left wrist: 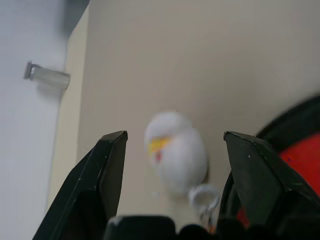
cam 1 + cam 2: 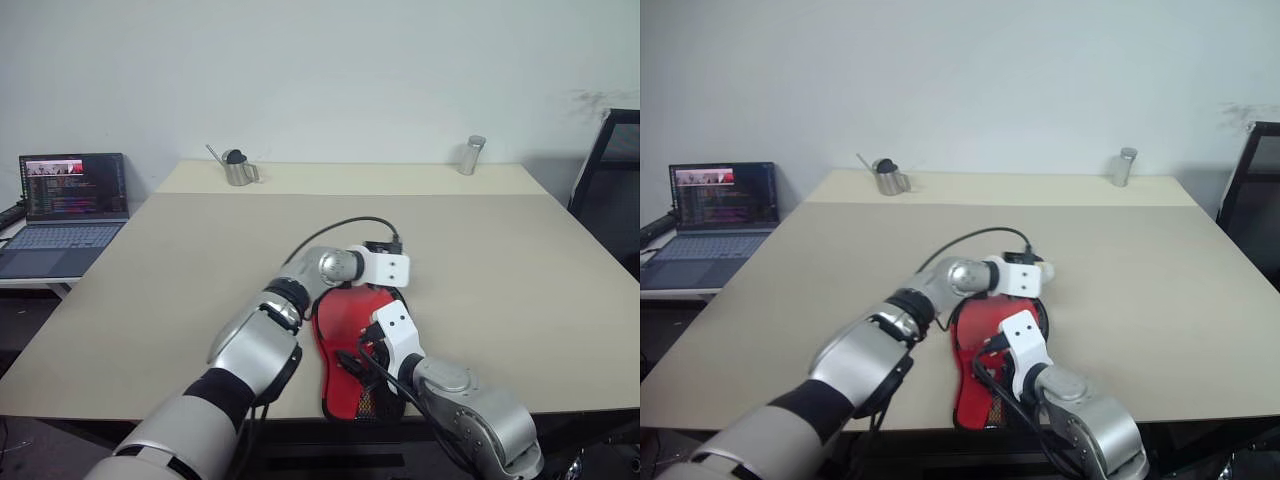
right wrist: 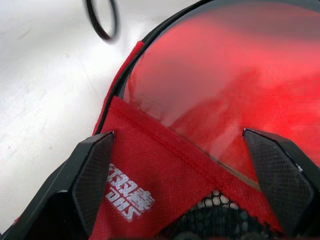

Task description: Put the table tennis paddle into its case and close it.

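Observation:
The case (image 2: 340,398) lies near the table's front edge, a red fabric cover with black edging, a white logo (image 3: 131,194) and a mesh pocket. The table tennis paddle's glossy red face (image 3: 225,85) lies partly inside the case, with a fabric flap across its lower part. My right gripper (image 3: 177,134) hovers low over the case, open, with one finger on either side of the flap. My left gripper (image 1: 172,137) is open just past the case's far rim, holding nothing. A white rounded thing with a yellow mark (image 1: 176,152) lies on the table beyond the left gripper's fingers.
At the table's far edge stand a metal jug (image 2: 238,170) and a metal can (image 2: 472,155). An open laptop (image 2: 70,210) sits on a lower surface to the left. A black frame (image 2: 615,190) stands at the right. A black cable (image 2: 340,225) loops over my left wrist.

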Controlling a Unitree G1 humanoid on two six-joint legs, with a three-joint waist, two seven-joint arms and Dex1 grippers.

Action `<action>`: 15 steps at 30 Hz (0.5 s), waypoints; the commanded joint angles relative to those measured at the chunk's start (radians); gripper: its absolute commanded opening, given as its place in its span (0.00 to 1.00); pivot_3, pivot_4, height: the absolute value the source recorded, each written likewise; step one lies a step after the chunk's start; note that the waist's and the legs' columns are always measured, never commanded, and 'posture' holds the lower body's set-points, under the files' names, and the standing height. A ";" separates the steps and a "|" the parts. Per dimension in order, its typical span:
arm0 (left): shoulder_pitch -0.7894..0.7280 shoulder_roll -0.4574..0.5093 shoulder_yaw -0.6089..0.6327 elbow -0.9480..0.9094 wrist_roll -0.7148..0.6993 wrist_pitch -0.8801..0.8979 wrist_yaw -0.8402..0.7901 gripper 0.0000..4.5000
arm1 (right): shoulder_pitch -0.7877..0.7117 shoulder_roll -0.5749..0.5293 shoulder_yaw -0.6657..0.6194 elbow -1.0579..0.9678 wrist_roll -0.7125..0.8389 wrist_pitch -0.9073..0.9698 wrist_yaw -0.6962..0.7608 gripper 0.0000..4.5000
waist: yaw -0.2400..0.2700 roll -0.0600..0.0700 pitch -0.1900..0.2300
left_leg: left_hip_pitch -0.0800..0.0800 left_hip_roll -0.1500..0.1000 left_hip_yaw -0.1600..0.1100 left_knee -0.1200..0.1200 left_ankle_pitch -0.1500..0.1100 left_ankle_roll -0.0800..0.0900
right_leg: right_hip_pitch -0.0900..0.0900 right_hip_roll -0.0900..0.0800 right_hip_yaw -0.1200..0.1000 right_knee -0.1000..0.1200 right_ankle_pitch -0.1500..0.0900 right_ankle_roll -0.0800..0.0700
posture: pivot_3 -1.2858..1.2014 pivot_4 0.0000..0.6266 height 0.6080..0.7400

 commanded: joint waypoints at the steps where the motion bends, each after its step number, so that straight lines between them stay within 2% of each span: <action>1: -0.002 0.069 0.093 -0.040 -0.097 -0.002 -0.027 0.75 | 0.005 -0.020 -0.003 0.083 -0.004 0.001 0.011 1.00 | 0.000 0.000 0.000 | 0.002 0.000 0.000 0.000 0.000 0.000 | 0.002 0.000 0.000 0.000 0.000 0.000 | 0.52 0.24 1.00; 7: 0.040 0.163 0.319 -0.078 -0.346 0.091 -0.196 0.75 | -0.028 -0.031 -0.042 0.100 0.013 -0.020 0.038 1.00 | 0.003 0.000 0.000 | 0.008 0.000 -0.002 0.000 0.000 0.000 | 0.011 0.000 -0.003 -0.005 -0.001 0.004 | 0.52 0.24 1.00; 9: 0.093 0.203 0.407 -0.120 -0.464 0.149 -0.353 0.75 | -0.037 -0.048 -0.068 0.078 0.034 -0.008 0.063 1.00 | 0.003 0.000 0.000 | 0.008 0.000 -0.002 0.000 0.000 0.000 | 0.012 -0.001 -0.003 -0.005 -0.001 0.004 | 0.52 0.24 1.00; 11: 0.178 0.249 0.450 -0.217 -0.563 0.210 -0.557 0.75 | -0.045 -0.070 -0.096 0.042 0.061 0.012 0.091 1.00 | 0.000 0.000 0.000 | 0.008 0.000 -0.001 -0.001 0.000 0.000 | 0.011 -0.001 -0.002 -0.006 0.001 -0.001 | 0.52 0.24 1.00; 15: 0.365 0.332 0.453 -0.488 -0.653 0.325 -0.719 0.75 | -0.058 -0.094 -0.150 -0.028 0.128 0.060 0.129 1.00 | 0.001 0.001 0.001 | 0.007 0.001 -0.003 -0.003 0.000 0.000 | 0.010 -0.001 -0.003 -0.007 0.001 -0.002 | 0.52 0.24 1.00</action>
